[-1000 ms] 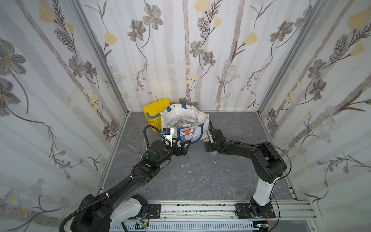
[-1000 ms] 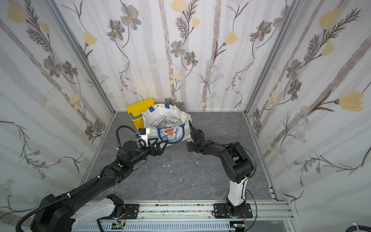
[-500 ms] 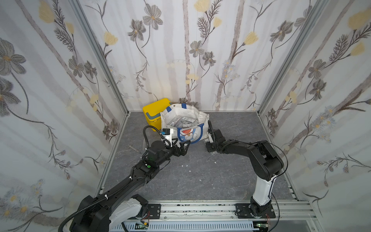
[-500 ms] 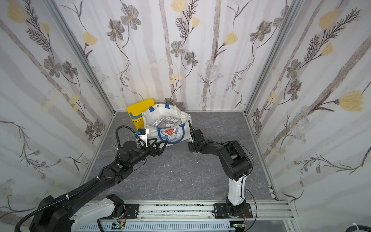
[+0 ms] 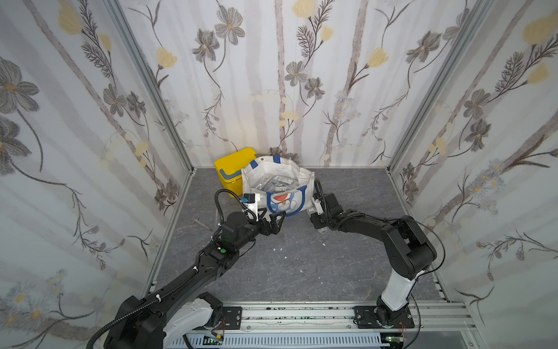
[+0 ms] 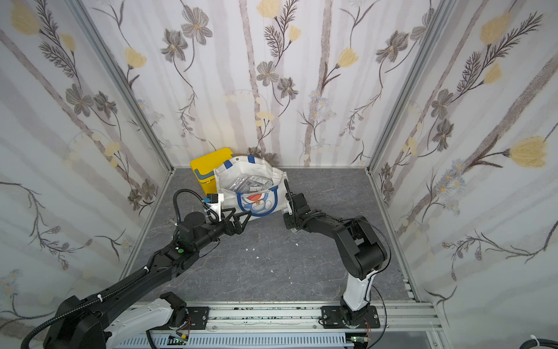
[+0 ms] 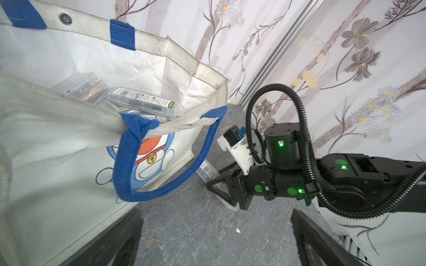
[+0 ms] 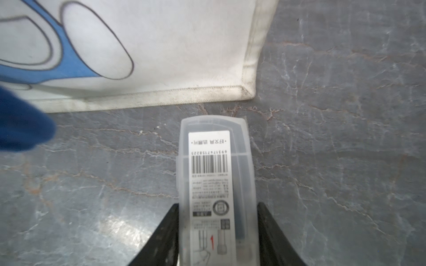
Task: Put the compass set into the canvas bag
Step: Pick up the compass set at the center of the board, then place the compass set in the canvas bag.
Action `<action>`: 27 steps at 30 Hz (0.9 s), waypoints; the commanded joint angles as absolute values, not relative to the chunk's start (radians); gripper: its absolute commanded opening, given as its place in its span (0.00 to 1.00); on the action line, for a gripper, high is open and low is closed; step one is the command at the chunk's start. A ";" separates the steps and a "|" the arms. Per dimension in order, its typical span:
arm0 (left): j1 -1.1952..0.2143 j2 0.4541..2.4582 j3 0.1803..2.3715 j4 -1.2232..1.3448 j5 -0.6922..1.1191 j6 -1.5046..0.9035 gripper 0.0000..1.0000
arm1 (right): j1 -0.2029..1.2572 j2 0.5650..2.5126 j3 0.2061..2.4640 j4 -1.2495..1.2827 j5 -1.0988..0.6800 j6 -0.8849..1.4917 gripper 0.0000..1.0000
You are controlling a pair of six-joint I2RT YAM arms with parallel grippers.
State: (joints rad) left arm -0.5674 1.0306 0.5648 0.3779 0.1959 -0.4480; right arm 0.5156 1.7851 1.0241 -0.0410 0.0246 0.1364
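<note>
**Right jaws drawn in on the case**

Within the last second the right gripper (image 8: 217,206) has been narrowed from a wide stance, so that both fingers (image 8: 161,235) are now pressed against the long sides of the compass set (image 8: 214,165). A slight shift of the right arm (image 5: 362,225) at its elbow is seen in a top view.

A white paper label (image 8: 209,175) is lying along the clear oblong plastic compass set case (image 8: 244,184). It is carrying a barcode (image 8: 209,164) under a digit row that seems to be reading 6931747158225. It is also showing a line of Chinese characters, print too fine to read, and a red arrow beside a line drawing. Inside the white canvas bag (image 7: 57,149), another clear plastic case (image 7: 145,103) is showing a barcoded label, illegible.
</note>
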 commanded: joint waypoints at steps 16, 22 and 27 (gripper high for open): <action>-0.567 0.938 0.533 0.374 0.109 -0.423 1.00 | 0.528 1.470 1.120 -0.094 0.058 0.017 0.42; -0.567 0.874 0.502 0.376 0.084 -0.417 1.00 | 0.542 1.457 1.225 -0.052 -0.020 -0.083 0.41; -0.567 0.826 0.481 0.367 0.068 -0.421 1.00 | 0.556 1.544 1.353 -0.048 -0.192 -0.227 0.41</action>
